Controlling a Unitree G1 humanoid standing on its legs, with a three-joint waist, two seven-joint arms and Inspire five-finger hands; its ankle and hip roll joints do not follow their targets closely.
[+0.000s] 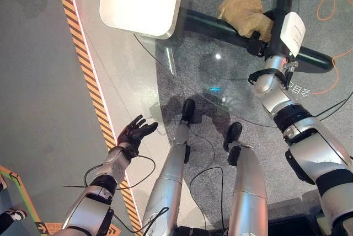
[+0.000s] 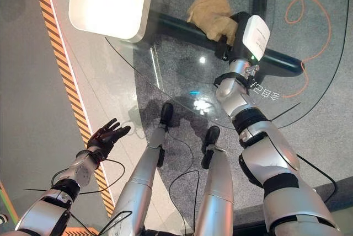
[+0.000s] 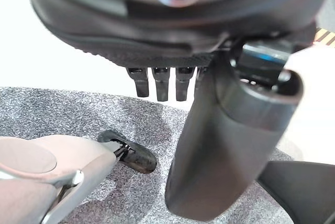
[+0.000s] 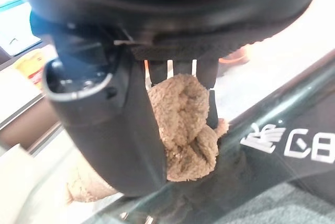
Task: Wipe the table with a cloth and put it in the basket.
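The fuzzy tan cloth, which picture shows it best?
The left eye view: the whole cloth lies bunched on the glass table, with the right robot hand gripping its near end. The right eye view shows the same. The right wrist view sees a close clump between its fingers.

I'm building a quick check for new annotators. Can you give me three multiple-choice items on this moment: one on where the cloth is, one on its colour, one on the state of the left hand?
1. Where is the cloth?
A. on the glass table, in the right hand
B. on the floor by the left hand
C. on the white tray

2. What colour is the cloth?
A. blue
B. tan
C. white

3. How is the left hand?
A. closed on the cloth
B. pressing on the table
C. open, holding nothing

Answers: 1 A, the right wrist view shows fingers and thumb round it; 2 B, it looks tan in every view; 3 C, its fingers are spread over the floor.
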